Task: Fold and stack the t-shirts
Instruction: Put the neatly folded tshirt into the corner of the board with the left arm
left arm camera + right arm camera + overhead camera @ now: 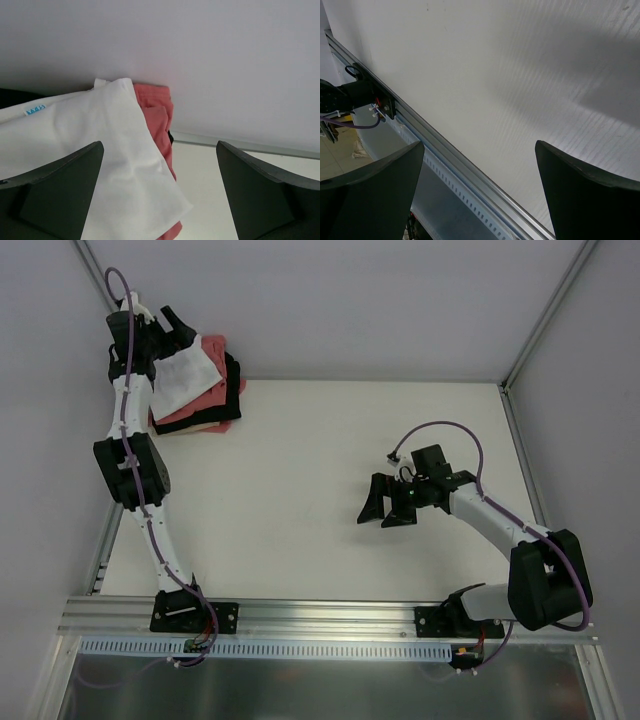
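Folded t-shirts lie in a stack at the table's far left corner: a white t-shirt [185,377] on top, a salmon-pink one [205,402] under it, then black [234,380] and pale cream [195,430] layers. My left gripper [172,328] hangs open just over the stack's far edge, nothing between its fingers. In the left wrist view the white shirt [100,150] with its small blue label [35,110] spreads below the open left gripper [160,195], the pink shirt [157,115] showing beside it. My right gripper [387,506] is open above bare table, holding nothing.
The white back wall [210,60] rises right behind the stack. An aluminium rail [330,615] runs along the table's near edge, seen also in the right wrist view as the rail [465,170] with the left arm's base [367,95] on it.
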Tool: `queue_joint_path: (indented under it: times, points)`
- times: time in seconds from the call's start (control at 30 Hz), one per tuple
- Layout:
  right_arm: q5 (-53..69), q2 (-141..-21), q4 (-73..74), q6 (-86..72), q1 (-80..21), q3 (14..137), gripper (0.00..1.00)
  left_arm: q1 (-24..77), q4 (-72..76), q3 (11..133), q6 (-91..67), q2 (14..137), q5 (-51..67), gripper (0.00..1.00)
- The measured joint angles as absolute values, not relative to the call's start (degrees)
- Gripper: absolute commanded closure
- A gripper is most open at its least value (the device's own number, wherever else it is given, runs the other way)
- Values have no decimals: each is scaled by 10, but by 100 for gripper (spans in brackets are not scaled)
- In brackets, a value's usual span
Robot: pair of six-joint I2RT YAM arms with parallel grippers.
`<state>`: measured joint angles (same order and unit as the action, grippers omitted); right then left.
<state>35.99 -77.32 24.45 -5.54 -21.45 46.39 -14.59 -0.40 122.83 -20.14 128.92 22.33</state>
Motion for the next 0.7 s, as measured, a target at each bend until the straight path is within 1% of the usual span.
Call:
queue_joint_path:
  times: [0.23,0.5,0.7]
  points:
    - [361,-773,242,-57,-215,464,1,-142,-3,1200,-174,1233,179,1]
    - [361,-773,242,-57,-214,464,1,-143,-43,1188,-150,1235,98,1]
    - [360,-773,242,-53,-214,463,1,-143,-54,1188,-141,1254,69,1]
